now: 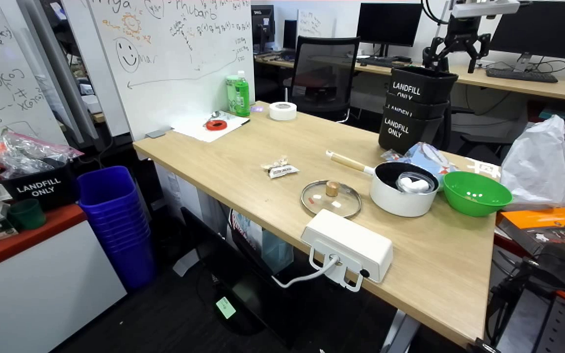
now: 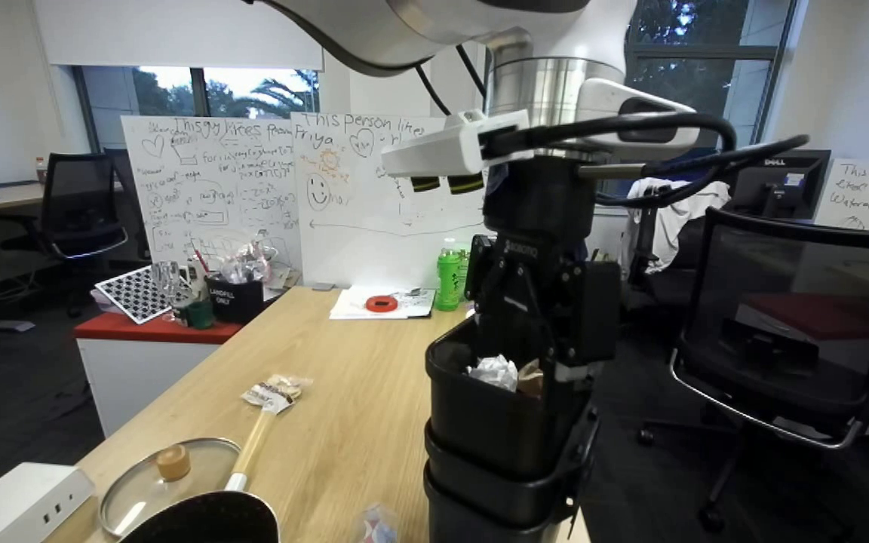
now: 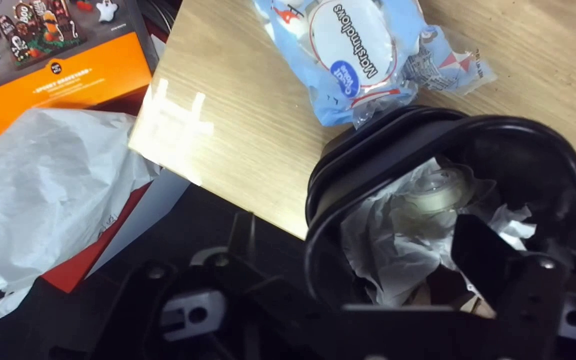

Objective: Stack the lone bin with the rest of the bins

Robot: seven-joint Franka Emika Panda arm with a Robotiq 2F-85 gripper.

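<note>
Your claw (image 3: 353, 222) is spread, astride wall of top bin (image 1: 423, 86) — one finger over inside, one outside; bin sits in stack (image 1: 412, 113), so upward exit seems right.

In an exterior view you have three stacked black bins (image 1: 416, 110) upper right, one bag-filled bin (image 1: 42, 189) at left, one pan (image 1: 401, 203), one lid (image 1: 329, 202), one green bowl (image 1: 471, 206) right of centre.

Black bins (image 1: 422, 111) look smooth plastic, the tabletop (image 1: 312, 139) grained wood, the bowl (image 1: 465, 202) glossy.
</note>
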